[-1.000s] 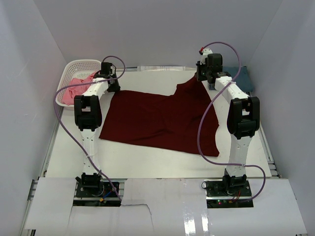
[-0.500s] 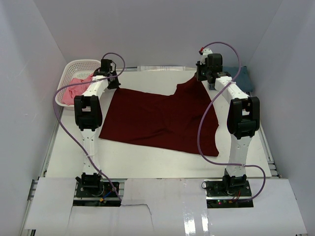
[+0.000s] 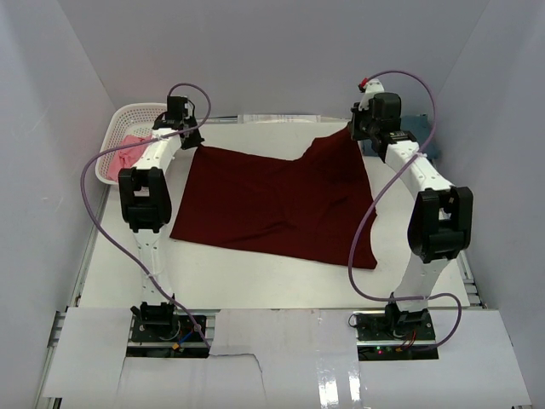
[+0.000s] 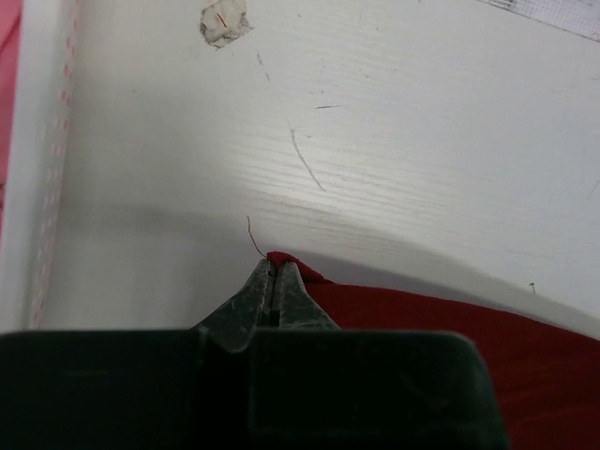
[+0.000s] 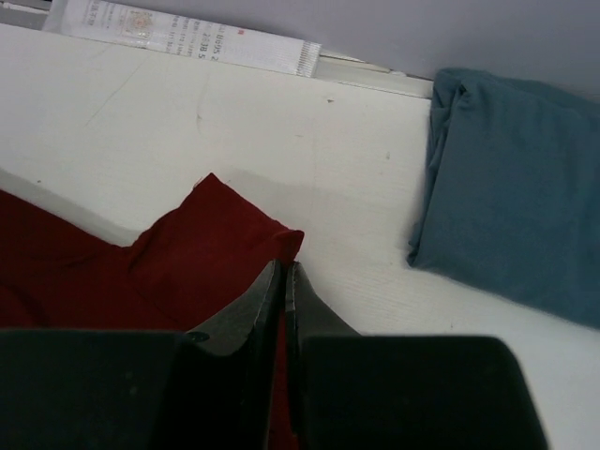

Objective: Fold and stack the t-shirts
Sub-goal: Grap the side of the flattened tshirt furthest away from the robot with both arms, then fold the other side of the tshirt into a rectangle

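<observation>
The large dark maroon t-shirt was spread out between the two arms, its near part on the white table and its far edge held up off it. The left gripper had its two fingers pressed together on the far left corner of this shirt, so it pinched the cloth edge there. A thin loose thread stood out from that corner. The right gripper was also closed, and it pinched the maroon cloth at the far right corner, where a small flap of the shirt pointed toward the back wall.

The slate-blue t-shirt lay folded at the far right of the table, near the right gripper and apart from the maroon one. The pink t-shirt lay crumpled inside the white lattice basket at the far left corner.

A long white strip lay along the back edge of the table. It carried rows of small dark print and one small red mark, but the letters were too small to read. In the left wrist view the table surface showed fine scratches and one chipped patch.
</observation>
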You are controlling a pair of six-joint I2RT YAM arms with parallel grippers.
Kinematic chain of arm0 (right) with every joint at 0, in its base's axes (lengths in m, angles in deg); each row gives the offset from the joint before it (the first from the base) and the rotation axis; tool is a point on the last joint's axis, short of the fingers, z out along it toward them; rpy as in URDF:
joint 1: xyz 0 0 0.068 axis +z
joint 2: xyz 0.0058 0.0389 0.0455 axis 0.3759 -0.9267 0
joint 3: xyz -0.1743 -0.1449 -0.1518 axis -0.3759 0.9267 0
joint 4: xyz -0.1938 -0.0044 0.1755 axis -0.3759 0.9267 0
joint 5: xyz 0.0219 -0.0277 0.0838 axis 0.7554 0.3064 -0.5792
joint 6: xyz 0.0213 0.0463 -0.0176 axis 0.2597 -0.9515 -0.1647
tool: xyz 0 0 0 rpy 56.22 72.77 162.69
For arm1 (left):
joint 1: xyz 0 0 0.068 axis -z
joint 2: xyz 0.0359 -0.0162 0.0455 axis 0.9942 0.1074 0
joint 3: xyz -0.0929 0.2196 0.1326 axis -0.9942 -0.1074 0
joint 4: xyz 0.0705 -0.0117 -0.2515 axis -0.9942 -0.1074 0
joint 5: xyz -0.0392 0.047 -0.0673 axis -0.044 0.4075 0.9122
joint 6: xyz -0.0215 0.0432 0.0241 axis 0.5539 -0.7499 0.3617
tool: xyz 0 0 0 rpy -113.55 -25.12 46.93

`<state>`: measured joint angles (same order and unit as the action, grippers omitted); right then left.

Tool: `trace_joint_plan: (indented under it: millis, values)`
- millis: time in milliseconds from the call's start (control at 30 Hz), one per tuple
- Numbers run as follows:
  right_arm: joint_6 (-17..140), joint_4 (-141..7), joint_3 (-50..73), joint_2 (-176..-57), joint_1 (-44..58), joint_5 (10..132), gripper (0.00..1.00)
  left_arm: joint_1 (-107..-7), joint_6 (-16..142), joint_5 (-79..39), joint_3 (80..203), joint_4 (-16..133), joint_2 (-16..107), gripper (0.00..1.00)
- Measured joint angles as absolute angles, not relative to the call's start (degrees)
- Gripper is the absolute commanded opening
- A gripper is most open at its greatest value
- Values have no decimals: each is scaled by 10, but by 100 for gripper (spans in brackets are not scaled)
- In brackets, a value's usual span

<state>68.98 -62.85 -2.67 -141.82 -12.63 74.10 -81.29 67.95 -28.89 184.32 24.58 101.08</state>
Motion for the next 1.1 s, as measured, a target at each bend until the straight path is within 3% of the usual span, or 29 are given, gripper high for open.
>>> trace_joint_plan:
  millis: [833,1100]
  values:
    - [682,-660,160,-1227,-150,699,8,-828,715,-290,1771,272,991,0]
    - [670,-664,205,-1194,-150,670,8,-830,724,-276,1693,319,924,0]
